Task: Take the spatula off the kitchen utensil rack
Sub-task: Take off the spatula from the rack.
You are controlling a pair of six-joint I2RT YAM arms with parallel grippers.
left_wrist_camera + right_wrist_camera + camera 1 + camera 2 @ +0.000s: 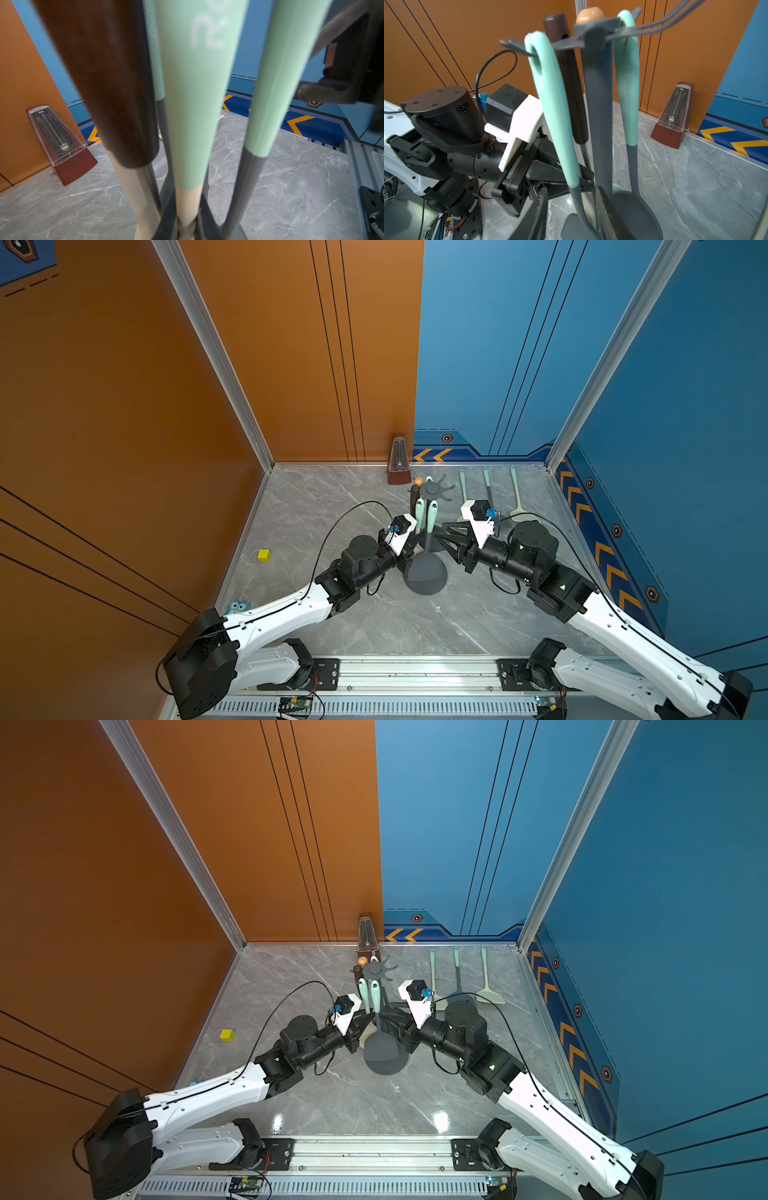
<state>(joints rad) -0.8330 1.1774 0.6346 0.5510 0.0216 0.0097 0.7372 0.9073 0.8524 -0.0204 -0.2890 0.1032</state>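
From above, in both top views: kitchen utensil rack (435, 489) mid-table, spatula (419, 512) hanging by its mint handle at 8 o'clock of the crown, beside a grey-necked utensil (432, 517) and a dark wooden handle (414, 498). Left gripper (413, 549) in at 7 o'clock of the crown, right gripper (442, 535) at 5 o'clock, flanking the rack; probably one to lift, the other to guard it against tipping. Three loose utensils (456, 959) flat at 3 o'clock, metronome (368, 936) at 11 o'clock, both well apart from the work.

Left wrist: fingers (165, 225) clenched on the cream neck of the spatula (192, 116), just under its mint handle. Grips low, likely to check the swing while unhooking; calls for a long rise before clearing the prong.

Right wrist: jaws apart, grasping nothing visible; fingers (537, 216) straddling the shaft of the grey-necked utensil (550, 104), one close beside the upright of the kitchen utensil rack (598, 104). Cannot tell whether touching it. Left gripper (588, 180) behind, closed under the handles. Spatula mostly hidden here, only a cream sliver low beside the upright; hook and prong out of sight, so judged not yet off the rack.
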